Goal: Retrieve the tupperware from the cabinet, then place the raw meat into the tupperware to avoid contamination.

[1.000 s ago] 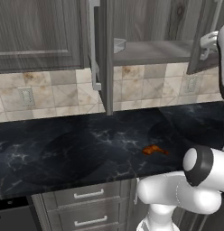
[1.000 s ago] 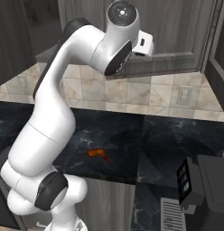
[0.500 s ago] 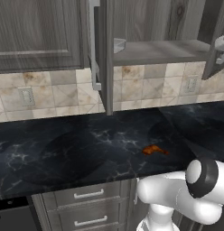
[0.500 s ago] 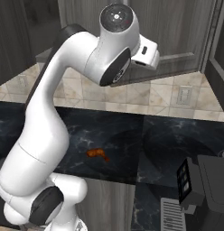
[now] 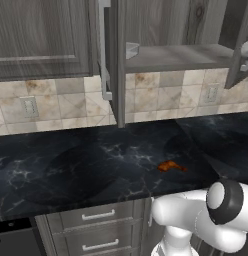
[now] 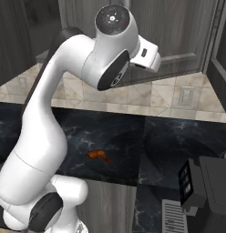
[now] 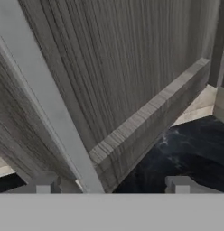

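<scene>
Hand view puts the tool [image 7: 111, 187], fingers wide, astride the cabinet [image 5: 161, 30] handle [image 7: 50, 113]; door open, reaching for the tupperware [image 5: 132, 50] comes next.

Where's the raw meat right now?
The raw meat lies bare on the dark marble counter, right of centre in the left base view and below the open cabinet. In the right base view it sits just right of the arm's lower link.
</scene>
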